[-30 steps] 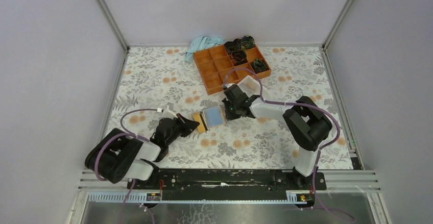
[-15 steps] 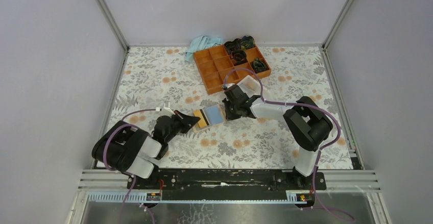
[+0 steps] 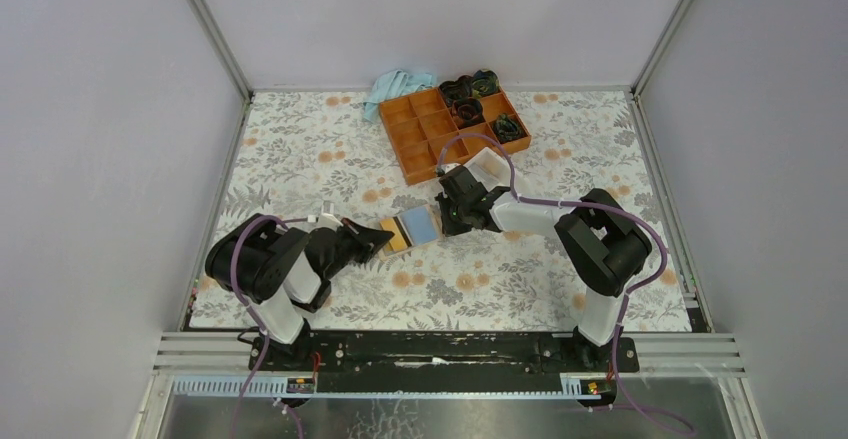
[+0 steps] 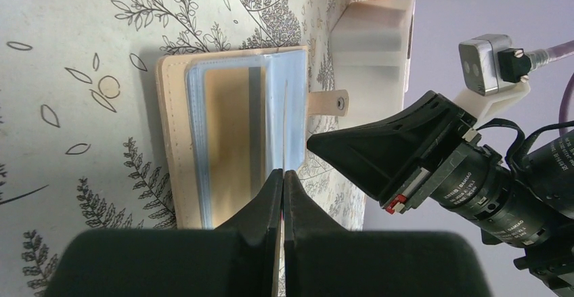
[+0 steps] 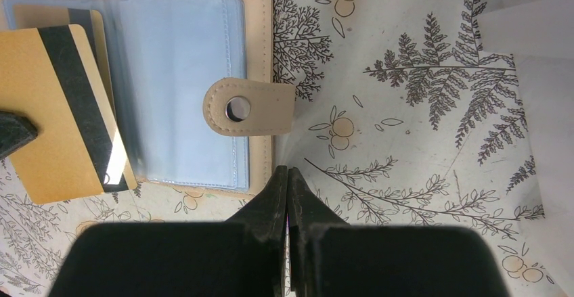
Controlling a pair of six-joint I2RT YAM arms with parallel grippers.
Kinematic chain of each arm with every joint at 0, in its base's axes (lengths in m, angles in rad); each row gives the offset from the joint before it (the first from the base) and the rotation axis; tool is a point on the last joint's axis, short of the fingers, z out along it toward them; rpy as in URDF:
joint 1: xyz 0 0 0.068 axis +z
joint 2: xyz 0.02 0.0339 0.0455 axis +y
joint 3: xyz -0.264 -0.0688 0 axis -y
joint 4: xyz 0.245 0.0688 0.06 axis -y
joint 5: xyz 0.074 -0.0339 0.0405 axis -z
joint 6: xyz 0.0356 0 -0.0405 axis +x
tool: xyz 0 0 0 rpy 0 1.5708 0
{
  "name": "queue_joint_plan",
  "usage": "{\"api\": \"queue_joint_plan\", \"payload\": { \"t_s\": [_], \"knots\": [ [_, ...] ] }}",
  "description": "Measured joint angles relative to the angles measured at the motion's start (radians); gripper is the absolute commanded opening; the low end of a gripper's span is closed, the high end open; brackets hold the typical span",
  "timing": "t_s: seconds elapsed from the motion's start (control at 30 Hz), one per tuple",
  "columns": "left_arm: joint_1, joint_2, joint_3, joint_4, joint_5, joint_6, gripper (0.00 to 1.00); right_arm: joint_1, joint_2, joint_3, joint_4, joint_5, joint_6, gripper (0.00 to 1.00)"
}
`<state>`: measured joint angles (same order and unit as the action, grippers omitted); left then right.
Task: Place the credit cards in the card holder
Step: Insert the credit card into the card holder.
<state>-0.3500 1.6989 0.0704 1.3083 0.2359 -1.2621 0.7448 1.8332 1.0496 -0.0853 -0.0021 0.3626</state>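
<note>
1. Gripping the gold card (image 5: 61,128) by its outer end, your left gripper (image 4: 283,178) is closed flat on it. From that wrist the card shows only as a thin edge-on line running out from the fingertips.
2. The card's free end overlaps the half of the open card holder (image 5: 260,40) farthest from the closure tab (image 5: 260,107), above the clear sleeves. Judgement: you hold it roughly flat to the table so its edge can find a sleeve mouth.
3. A second tan card with a dark stripe seems to sit already under the plastic there.
4. Your right gripper (image 5: 288,178) is closed on nothing, with its tips at the holder's edge just beside the tab. Judgement: it acts as a stop against sliding, but contact cannot be confirmed.
5. The holder lies mid-table between both grippers, with the orange tray (image 3: 455,129) well apart behind it.
</note>
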Motion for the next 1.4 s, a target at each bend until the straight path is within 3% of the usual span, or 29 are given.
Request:
{"api": "queue_joint_plan", "payload": {
  "t_s": [1.4],
  "knots": [
    [0.024, 0.035, 0.053, -0.052, 0.031, 0.089, 0.0, 0.0, -0.015, -0.005, -0.038, -0.001, -0.008, 0.0]
  ]
}}
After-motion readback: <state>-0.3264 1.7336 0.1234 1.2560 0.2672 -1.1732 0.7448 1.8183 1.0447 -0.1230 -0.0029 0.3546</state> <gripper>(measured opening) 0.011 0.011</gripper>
